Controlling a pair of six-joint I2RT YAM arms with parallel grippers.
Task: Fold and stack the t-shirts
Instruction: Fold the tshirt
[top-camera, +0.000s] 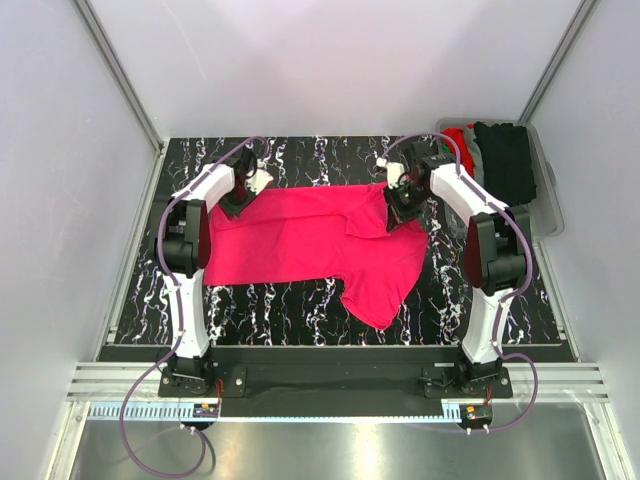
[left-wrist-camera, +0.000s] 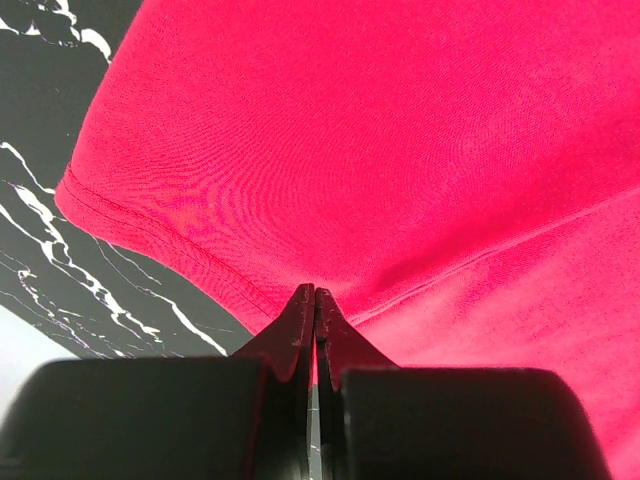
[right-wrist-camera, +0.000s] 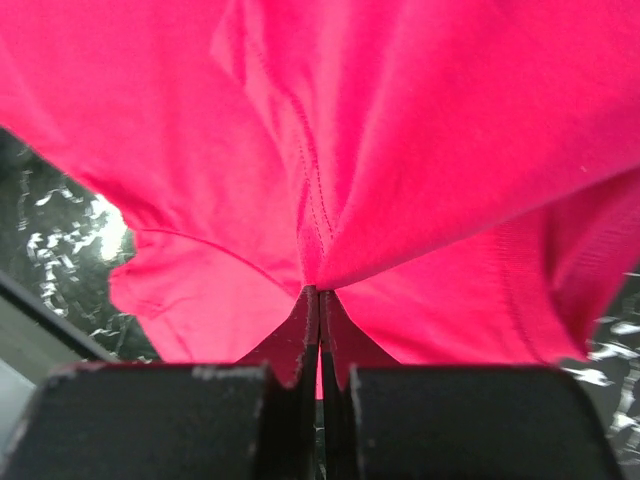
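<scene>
A bright pinkish-red t-shirt (top-camera: 310, 240) lies spread across the black marbled table, one sleeve hanging toward the front (top-camera: 380, 290). My left gripper (top-camera: 243, 200) is shut on the t-shirt's far left edge; the left wrist view shows the hem (left-wrist-camera: 170, 235) pinched at the closed tips (left-wrist-camera: 315, 292). At the shirt's far right my right gripper (top-camera: 400, 205) is shut on a bunched fold, seen gathered at its tips (right-wrist-camera: 318, 292) in the right wrist view, with cloth (right-wrist-camera: 420, 150) draping above.
A clear bin (top-camera: 548, 190) at the back right holds black (top-camera: 505, 160) and red (top-camera: 458, 138) shirts. White walls enclose the table (top-camera: 150, 300) on three sides. A metal rail runs along the near edge.
</scene>
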